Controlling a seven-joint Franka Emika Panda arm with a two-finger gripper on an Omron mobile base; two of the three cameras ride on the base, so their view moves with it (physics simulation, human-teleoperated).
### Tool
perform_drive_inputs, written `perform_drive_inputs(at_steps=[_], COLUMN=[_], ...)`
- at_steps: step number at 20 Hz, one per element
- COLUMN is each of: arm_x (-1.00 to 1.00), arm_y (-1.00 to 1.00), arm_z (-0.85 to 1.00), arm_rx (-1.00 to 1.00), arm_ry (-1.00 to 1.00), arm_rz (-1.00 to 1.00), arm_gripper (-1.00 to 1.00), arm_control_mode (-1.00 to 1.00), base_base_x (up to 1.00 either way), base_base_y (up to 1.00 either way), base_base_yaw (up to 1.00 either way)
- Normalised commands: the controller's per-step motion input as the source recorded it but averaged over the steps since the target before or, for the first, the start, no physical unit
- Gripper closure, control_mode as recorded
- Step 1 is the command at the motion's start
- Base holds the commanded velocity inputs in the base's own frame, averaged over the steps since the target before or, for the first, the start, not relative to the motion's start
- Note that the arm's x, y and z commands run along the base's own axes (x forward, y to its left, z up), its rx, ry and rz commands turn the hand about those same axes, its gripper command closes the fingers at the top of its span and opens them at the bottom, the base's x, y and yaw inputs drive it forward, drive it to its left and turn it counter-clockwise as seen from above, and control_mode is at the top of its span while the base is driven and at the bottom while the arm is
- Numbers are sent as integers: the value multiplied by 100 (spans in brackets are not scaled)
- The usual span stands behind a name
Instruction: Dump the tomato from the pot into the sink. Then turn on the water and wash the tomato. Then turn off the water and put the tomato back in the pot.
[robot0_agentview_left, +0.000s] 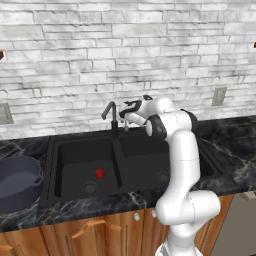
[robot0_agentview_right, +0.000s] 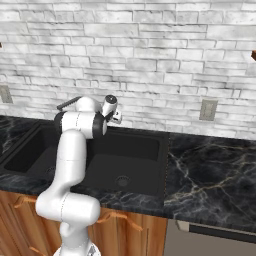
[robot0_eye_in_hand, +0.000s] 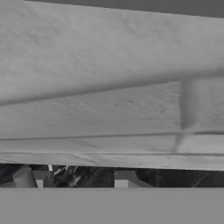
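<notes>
The tomato (robot0_agentview_left: 100, 173) is seen lying in the left basin of the sink (robot0_agentview_left: 80, 145), just above that basin's drain (robot0_agentview_left: 89, 188) and apart from the walls. The pot (robot0_agentview_left: 17, 181) is set on the dark marble counter (robot0_agentview_right: 210, 170) to the left of the sink, upright, well apart from the tomato. The gripper (robot0_agentview_left: 125, 121) is held high at the back of the sink, close beside the black faucet (robot0_agentview_left: 111, 117), near the centre divider. Whether the faucet is touched cannot be told. The fingertips (robot0_eye_in_hand: 127, 179) are seen with a gap between them, facing the white brick wall (robot0_eye_in_hand: 109, 87); whether anything is gripped cannot be told. An outlet plate (robot0_agentview_right: 208, 110) is mounted on the wall to the right. Wooden cabinet fronts (robot0_agentview_left: 100, 230) run below the counter
</notes>
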Motion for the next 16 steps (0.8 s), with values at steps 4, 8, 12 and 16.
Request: perform_drive_inputs(at_steps=[4,8,12,16], arm_x=[11,9,10,9], arm_y=[-94,-94,-91,-94], arm_z=[-11,-7,-7,-13], arm_rx=[0,0,0,0], arm_ry=[9,6,4,6], arm_rz=[-5,-6,-6,-5], arm_gripper=[100,100,100,100], arm_control_mode=[-100,-100,-100,-100], base_base_x=[0,0,0,0], base_base_y=[0,0,0,0], base_base_yaw=[0,0,0,0])
